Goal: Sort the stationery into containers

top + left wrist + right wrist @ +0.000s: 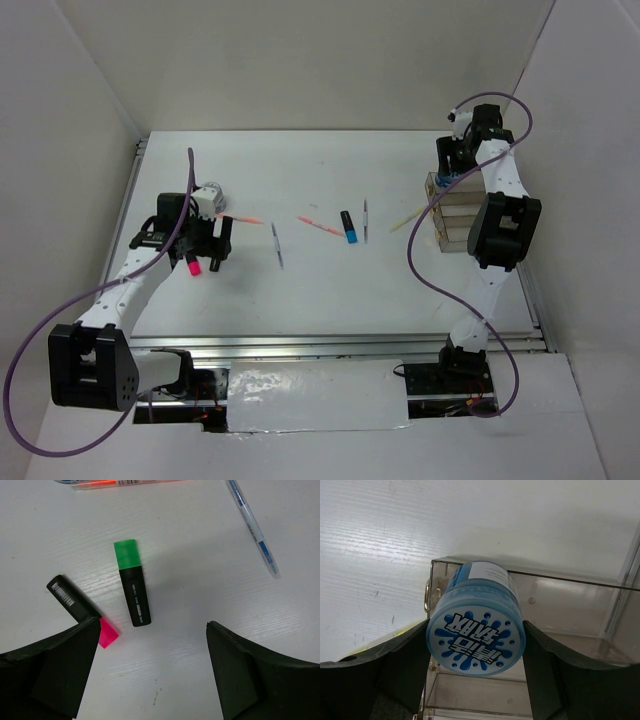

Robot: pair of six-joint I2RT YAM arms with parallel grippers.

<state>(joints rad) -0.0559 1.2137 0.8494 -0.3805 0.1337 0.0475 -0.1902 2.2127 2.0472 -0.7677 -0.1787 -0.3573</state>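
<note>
Blue-white tub [475, 632] above clear tray [570, 602]

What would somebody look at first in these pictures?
Probably the round blue and white tub, pinched in the right gripper right by the clear tray. Next comes the bright green-capped highlighter, lying on the white table below the open left gripper, with a pink-capped highlighter beside it.
</note>
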